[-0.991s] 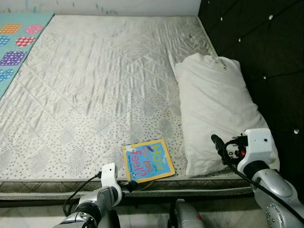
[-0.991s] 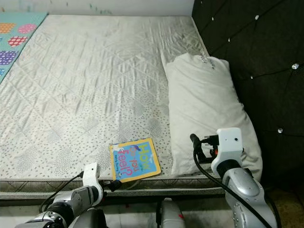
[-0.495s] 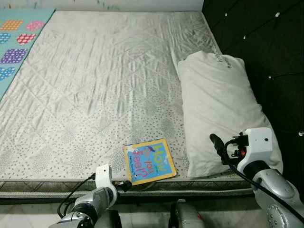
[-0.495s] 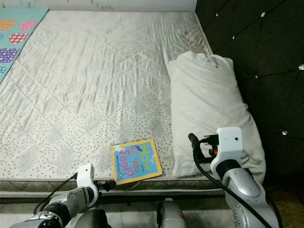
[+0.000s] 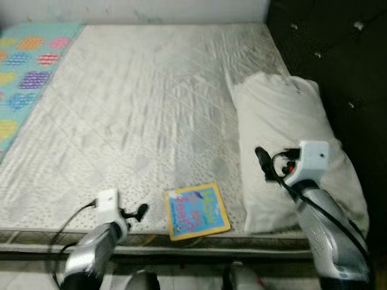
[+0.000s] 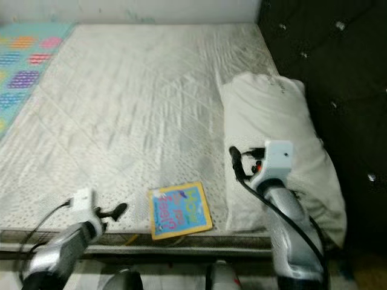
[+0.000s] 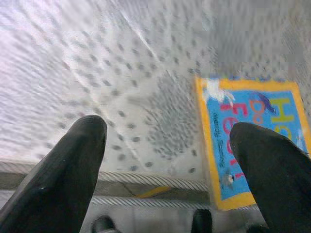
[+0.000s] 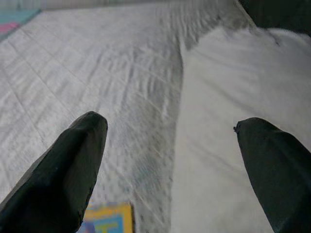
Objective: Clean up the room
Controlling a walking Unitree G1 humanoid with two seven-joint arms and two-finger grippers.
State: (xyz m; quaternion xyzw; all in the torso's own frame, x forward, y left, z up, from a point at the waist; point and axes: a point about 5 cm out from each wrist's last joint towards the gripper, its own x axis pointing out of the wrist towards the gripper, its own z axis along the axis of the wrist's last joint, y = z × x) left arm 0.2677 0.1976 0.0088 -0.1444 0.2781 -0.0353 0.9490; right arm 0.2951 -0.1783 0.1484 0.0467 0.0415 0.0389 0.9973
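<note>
A thin picture book (image 5: 197, 211) with a yellow border and blue cover lies flat at the near edge of the bare mattress (image 5: 139, 109). My left gripper (image 5: 140, 210) is open, low over the mattress edge just left of the book and not touching it. In the left wrist view the book (image 7: 252, 141) lies beside one of the fingers (image 7: 272, 179). My right gripper (image 5: 261, 156) is open and empty, raised over the inner edge of the white pillow (image 5: 296, 133). The right wrist view shows the pillow (image 8: 233, 97) between and beyond its spread fingers.
A dark tufted headboard (image 5: 338, 54) runs along the right side behind the pillow. A turquoise play mat (image 5: 27, 72) with coloured patches lies at the far left. The mattress's front edge (image 5: 181, 241) drops to the floor close to me. The views are blurred.
The whole view shifted and blurred as I moved. My left gripper went up and to the left, away from the book's corner. My right gripper moved a little way over the pillow.
</note>
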